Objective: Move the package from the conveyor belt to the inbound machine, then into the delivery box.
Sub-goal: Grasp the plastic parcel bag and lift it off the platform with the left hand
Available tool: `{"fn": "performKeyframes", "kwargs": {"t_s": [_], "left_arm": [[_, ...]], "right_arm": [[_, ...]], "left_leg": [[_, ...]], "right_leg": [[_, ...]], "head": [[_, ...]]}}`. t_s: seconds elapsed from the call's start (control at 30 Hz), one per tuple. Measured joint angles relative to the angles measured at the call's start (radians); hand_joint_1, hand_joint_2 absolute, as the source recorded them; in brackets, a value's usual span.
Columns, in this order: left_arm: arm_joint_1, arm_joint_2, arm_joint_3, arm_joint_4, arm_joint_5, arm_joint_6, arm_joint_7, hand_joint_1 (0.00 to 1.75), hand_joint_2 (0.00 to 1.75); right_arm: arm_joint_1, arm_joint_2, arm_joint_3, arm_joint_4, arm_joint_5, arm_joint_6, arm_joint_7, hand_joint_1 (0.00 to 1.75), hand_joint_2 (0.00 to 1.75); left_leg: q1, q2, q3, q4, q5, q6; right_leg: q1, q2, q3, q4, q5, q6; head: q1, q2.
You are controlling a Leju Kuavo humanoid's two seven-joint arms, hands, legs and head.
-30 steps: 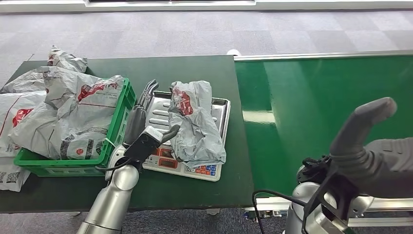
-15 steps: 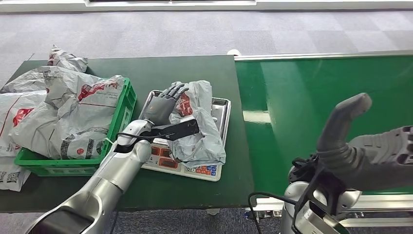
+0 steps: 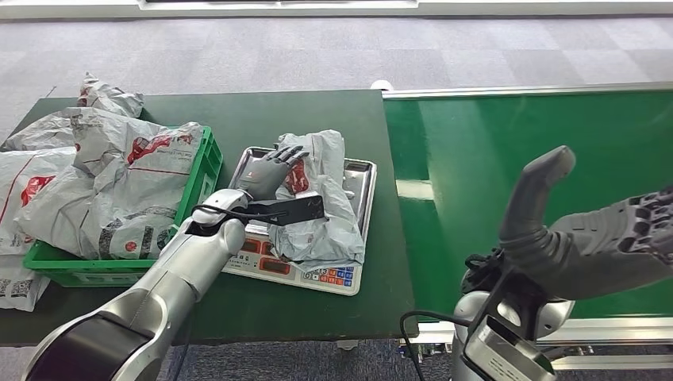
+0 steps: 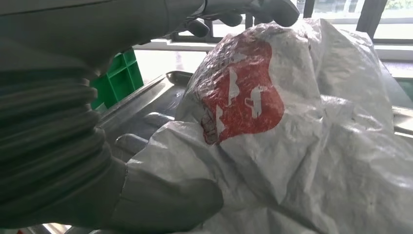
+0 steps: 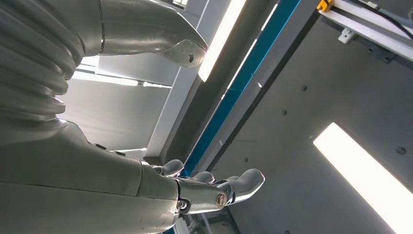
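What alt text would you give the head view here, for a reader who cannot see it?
The left hand rests on a grey package lying on the scale's metal tray. A green crate full of parcels stands beside it; the right hand is raised over the green conveyor belt.

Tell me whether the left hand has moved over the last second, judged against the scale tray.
Yes. The left hand has swung from beside the tray's edge nearest the green crate across onto the grey package lying on the tray, where it now rests.

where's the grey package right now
In the head view the package lies on the scale's steel tray, just right of the green crate, with the left hand on it.
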Motion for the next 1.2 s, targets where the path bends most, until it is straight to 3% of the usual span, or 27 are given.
{"fn": "performKeyframes", "kwargs": {"t_s": [0.87,0.93,1.1,1.2], "left_arm": [[-0.037,0.0,-0.02,0.058,-0.027,-0.025,-0.067,1.75,1.75],[-0.036,0.001,-0.016,0.054,-0.004,0.057,-0.051,1.75,1.75],[-0.037,0.028,0.086,-0.021,0.031,0.548,0.089,1.75,1.75],[-0.023,0.061,0.258,-0.146,-0.106,0.619,0.116,1.75,1.75]], "right_arm": [[0.0,0.0,-0.001,0.006,0.021,0.0,0.0,0.0,1.75],[0.001,0.0,-0.004,0.006,0.023,0.0,0.0,0.0,1.75],[0.008,0.0,-0.015,-0.003,0.02,0.0,0.0,0.0,1.75],[0.015,-0.002,-0.024,-0.005,0.006,0.0,0.0,0.0,1.75]], "left_leg": [[0.0,0.0,0.0,0.0,0.0,0.0],[0.0,0.0,0.0,0.0,0.0,0.0],[0.0,0.001,0.0,0.0,0.0,0.0],[0.0,0.004,0.001,0.0,0.0,0.0]], "right_leg": [[0.0,0.0,0.0,0.0,0.0,0.0],[0.0,0.0,0.0,0.0,0.0,0.0],[0.0,0.002,-0.001,0.0,0.0,0.0],[0.0,0.005,-0.001,0.001,0.0,0.0]], "head": [[0.0,0.0],[0.0,0.0],[0.0,0.0],[0.0,0.0]]}}
